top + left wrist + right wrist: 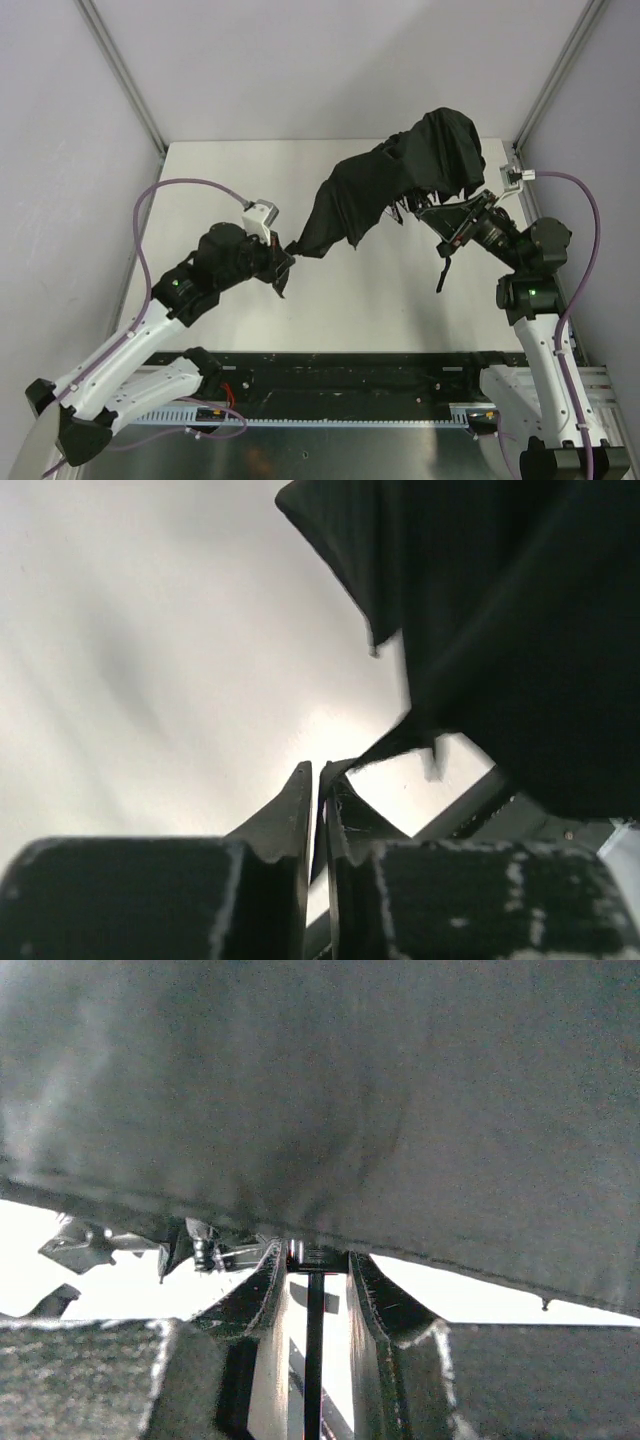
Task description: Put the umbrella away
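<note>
The black fabric umbrella (400, 175) hangs half-folded above the table, stretched between my two grippers. My left gripper (288, 252) is shut on a thin tip of its fabric at the lower left end; in the left wrist view the jaws (318, 770) pinch that strip, and the canopy (500, 610) fills the upper right. My right gripper (432, 215) is shut on the handle end under the canopy; in the right wrist view (318, 1258) a black block sits between the fingertips. The thin wrist cord (314, 1360) hangs down between the fingers and dangles in the top view (443, 268). Fabric (350, 1110) covers the upper view.
The white table (240, 180) is walled by grey panels on the left, back and right. A black rail (340, 375) runs along the near edge between the arm bases. Metal rib ends (200, 1245) stick out beside my right fingers.
</note>
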Controlling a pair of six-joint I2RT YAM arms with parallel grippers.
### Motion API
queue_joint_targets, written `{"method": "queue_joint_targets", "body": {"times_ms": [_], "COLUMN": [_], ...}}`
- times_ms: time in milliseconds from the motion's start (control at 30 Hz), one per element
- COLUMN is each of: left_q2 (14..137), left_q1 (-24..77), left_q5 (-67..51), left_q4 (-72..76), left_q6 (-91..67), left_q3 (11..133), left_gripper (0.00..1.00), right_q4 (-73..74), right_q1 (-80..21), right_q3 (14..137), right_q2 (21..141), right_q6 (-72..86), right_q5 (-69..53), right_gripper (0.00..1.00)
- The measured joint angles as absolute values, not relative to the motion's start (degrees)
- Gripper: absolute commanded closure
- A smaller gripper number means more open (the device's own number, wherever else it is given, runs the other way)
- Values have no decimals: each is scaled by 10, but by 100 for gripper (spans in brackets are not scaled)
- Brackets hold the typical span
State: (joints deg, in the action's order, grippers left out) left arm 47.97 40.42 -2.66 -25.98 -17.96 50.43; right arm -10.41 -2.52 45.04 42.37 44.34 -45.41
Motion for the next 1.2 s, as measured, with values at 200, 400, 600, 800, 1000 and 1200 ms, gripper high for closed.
{"method": "queue_joint_targets", "body": {"times_ms": [200,400,600,800,1000,1200], "left_q2": [473,408,359,342,433,497], "left_q1": [325,279,238,183,172,188], "left_q5": [-91,-147,-141,-116,-233,-304], "left_q4": [-282,-274,-270,-284,-186,-15], "left_q6": [-200,-230,-289,-388,-497,-631], "left_q3": [495,503,534,532,512,463], "left_gripper": [26,2,1,1,1,1], "right_q4": [-101,-33,18,32,35,36], "right_q1": [-36,-143,-311,-357,-385,-433], "right_q3": [452,466,482,482,484,485], "right_q2": [420,422,441,465,474,492], "right_q6": [422,293,153,85,47,30], "right_q5": [-463,-344,-103,38,86,107], "right_gripper": [100,100,100,100,100,100]}}
